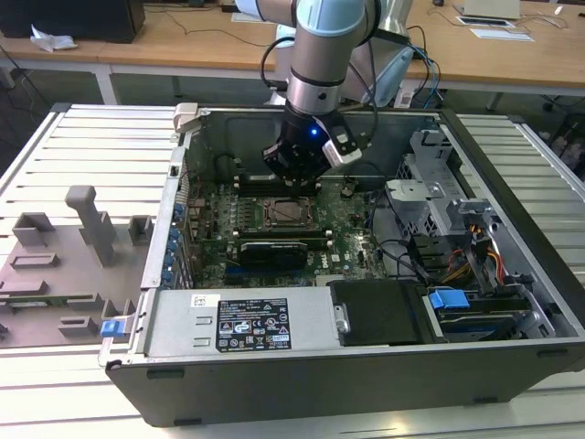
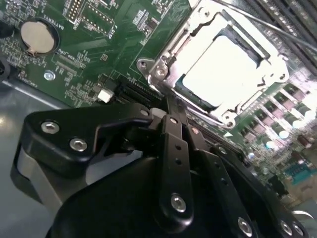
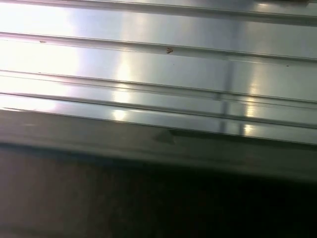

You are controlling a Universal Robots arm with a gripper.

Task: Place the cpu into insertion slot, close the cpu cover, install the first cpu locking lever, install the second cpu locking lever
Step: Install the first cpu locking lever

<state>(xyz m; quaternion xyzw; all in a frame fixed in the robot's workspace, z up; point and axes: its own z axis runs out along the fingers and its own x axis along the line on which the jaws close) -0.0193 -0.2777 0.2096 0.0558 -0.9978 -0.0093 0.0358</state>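
The cpu (image 2: 223, 67), a pale silver square, lies flat in the insertion slot (image 1: 288, 213) on the green motherboard. The cpu cover (image 2: 166, 62), a silver metal frame, is folded down around the chip. A thin wire locking lever (image 2: 262, 22) runs along the socket's far side. In the exterior view my gripper (image 1: 294, 181) hangs just above the socket's rear edge. In the second wrist view the black gripper (image 2: 171, 106) is shut, its tips close to the cover's edge, with nothing visible between them.
The open computer case (image 1: 302, 375) surrounds the board: silver power supply (image 1: 242, 325) in front, drive cage and cables (image 1: 457, 229) at the exterior view's right. Long black memory slots (image 1: 274, 247) lie beside the socket. A ribbed metal tabletop (image 3: 158, 64) holds grey fixtures (image 1: 82, 229).
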